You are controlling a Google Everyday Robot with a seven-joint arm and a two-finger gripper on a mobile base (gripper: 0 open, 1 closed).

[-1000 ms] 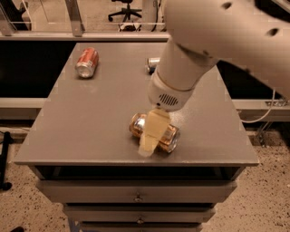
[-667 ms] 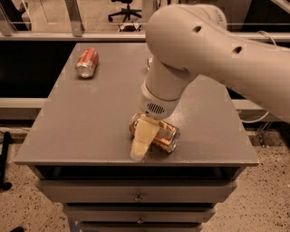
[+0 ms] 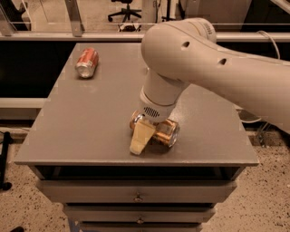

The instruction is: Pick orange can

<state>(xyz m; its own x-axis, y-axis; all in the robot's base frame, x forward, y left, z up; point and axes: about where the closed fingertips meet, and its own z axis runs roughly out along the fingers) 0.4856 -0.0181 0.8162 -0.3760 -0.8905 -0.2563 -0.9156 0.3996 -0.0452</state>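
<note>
The orange can [image 3: 166, 132], shiny orange-gold with silver patches, lies on its side near the front edge of the grey table [image 3: 86, 131]. My gripper [image 3: 146, 132] is down on the can's left half, reaching from above. Its cream-coloured front part rests on the table in front of the can. The big white arm [image 3: 204, 59] comes in from the right and hides the table behind the can.
A red can with a silver end [image 3: 87, 62] lies on its side at the table's far left. Drawers [image 3: 138, 198] sit below the table front. A rail and an office chair [image 3: 129, 9] stand behind the table.
The arm has swung left and lower over the can, and the gripper has shifted slightly left along it. The orange can and the red can have stayed in place.
</note>
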